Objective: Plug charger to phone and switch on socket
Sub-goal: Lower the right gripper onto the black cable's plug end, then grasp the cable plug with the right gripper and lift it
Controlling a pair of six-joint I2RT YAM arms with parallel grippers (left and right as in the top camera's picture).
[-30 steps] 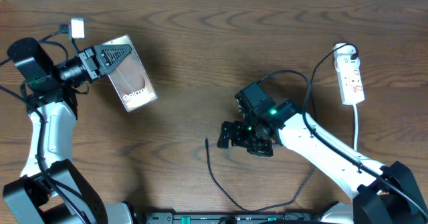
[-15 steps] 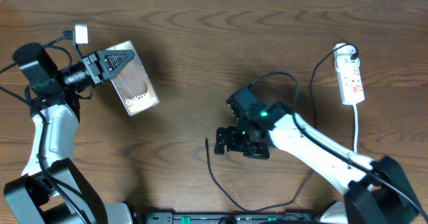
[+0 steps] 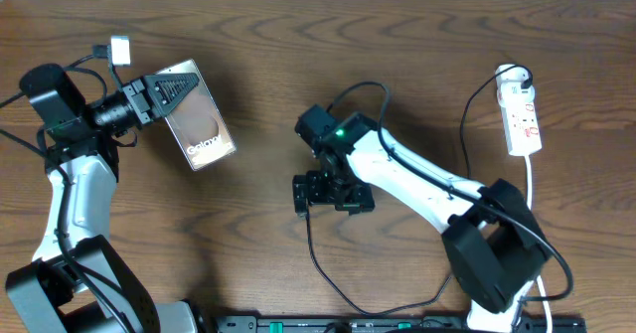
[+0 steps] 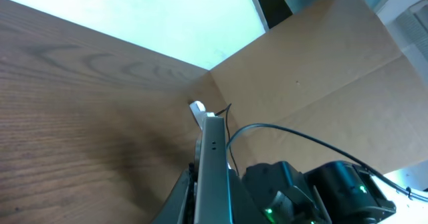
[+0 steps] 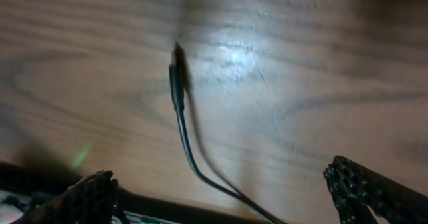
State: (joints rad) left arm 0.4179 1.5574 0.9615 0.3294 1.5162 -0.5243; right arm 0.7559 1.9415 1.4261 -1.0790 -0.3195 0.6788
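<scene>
1. The right end effector (image 3: pixel 302 196) has shifted left across the counter (image 3: pixel 417 35) since half a second ago. It now sits over the spot where the charger tip lay. The left arm and the phone are unchanged.
2. The charger (image 3: pixel 320 265) lies on the counter near the middle of the near edge, its black cable curving back toward that edge. In the right wrist view the plug tip (image 5: pixel 176 83) rests flat on the wood.
3. The right end effector is spread wide. Its fingers (image 5: pixel 93 197) stand one on each side of the cable, and neither touches it.
4. The phone (image 3: pixel 204 129) is near the far left corner, tilted, with its lettered face up. The left end effector (image 3: pixel 171 84) pinches its far end.
5. The socket (image 3: pixel 524 114) lies along the right edge near the far right corner. A white plug (image 3: pixel 520 75) is at its far end, and a white cord (image 3: pixel 530 189) runs toward the near edge.
</scene>
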